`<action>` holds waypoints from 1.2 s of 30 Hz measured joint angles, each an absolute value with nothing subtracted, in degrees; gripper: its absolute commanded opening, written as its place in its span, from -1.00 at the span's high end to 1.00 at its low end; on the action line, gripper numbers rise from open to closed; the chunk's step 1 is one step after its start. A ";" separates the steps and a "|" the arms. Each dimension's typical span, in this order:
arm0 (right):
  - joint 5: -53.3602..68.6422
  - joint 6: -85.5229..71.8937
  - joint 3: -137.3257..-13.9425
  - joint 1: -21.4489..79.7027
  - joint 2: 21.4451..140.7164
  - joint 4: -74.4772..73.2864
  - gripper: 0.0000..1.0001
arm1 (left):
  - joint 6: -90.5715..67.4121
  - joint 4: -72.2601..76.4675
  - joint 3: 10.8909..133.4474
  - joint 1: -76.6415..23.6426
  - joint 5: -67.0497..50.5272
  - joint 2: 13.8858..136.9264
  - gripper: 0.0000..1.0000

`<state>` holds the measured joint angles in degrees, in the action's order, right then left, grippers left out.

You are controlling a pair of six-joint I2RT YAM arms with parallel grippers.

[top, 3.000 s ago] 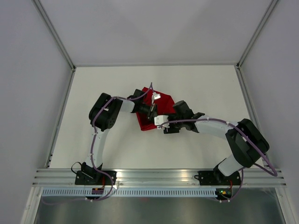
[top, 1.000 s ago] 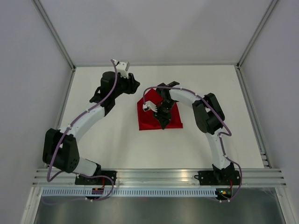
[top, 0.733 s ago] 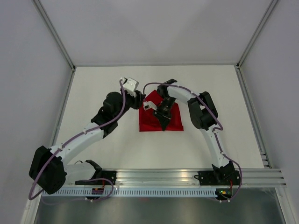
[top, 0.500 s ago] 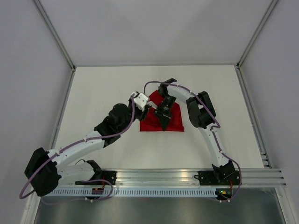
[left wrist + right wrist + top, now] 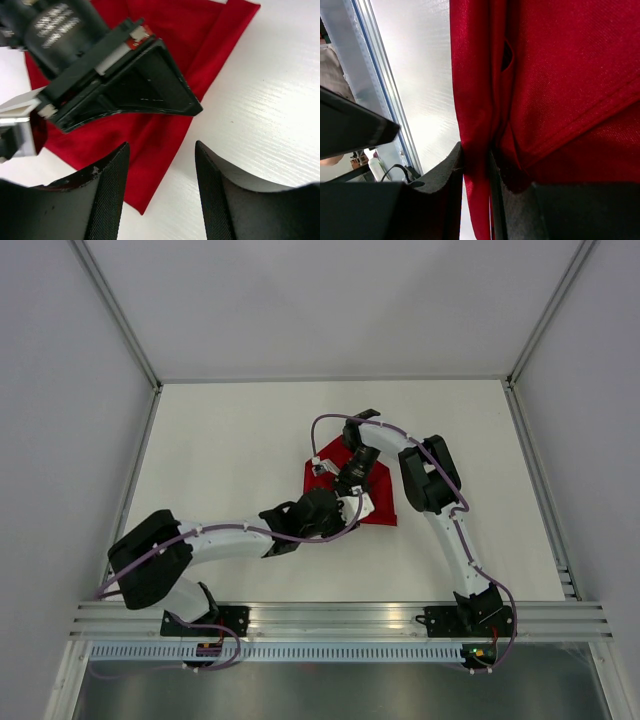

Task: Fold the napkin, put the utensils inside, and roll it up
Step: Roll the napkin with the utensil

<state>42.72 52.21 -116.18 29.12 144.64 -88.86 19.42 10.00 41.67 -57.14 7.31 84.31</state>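
The deep-red napkin [image 5: 377, 498] lies folded in the middle of the white table. My right arm arches over it from the far side. The right gripper [image 5: 350, 485] points down and is shut on a bunched fold of the napkin [image 5: 560, 75], pinched between its pads [image 5: 476, 155]. My left gripper [image 5: 337, 517] hovers low at the napkin's near edge, open and holding nothing. In the left wrist view its fingertips [image 5: 161, 145] straddle the napkin's near corner [image 5: 145, 197], just below the right gripper's black fingers [image 5: 150, 85]. The utensils are out of view.
An aluminium rail [image 5: 340, 615] runs along the table's near edge, with both arm bases on it. Grey enclosure walls [image 5: 60, 440] close in the table on the left, right and far sides. The left forearm [image 5: 230, 535] lies stretched across the table in front of the napkin.
The left arm swung from the far left down to the napkin's near edge, its jaws opening wider. The right gripper took hold, and the napkin shifted slightly.
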 measured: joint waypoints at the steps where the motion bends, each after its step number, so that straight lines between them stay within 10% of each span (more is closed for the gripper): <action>1: 42.81 52.18 -116.18 29.06 144.70 -88.88 0.78 | 19.90 9.61 42.28 -57.41 7.20 85.67 -0.22; 27: 43.66 52.07 -116.18 27.29 146.23 -91.59 0.80 | 23.68 12.38 49.54 -57.60 4.03 102.04 -0.12; 36: 43.03 52.01 -116.16 26.17 146.26 -91.66 0.80 | 24.69 11.22 52.29 -57.39 3.60 104.64 0.59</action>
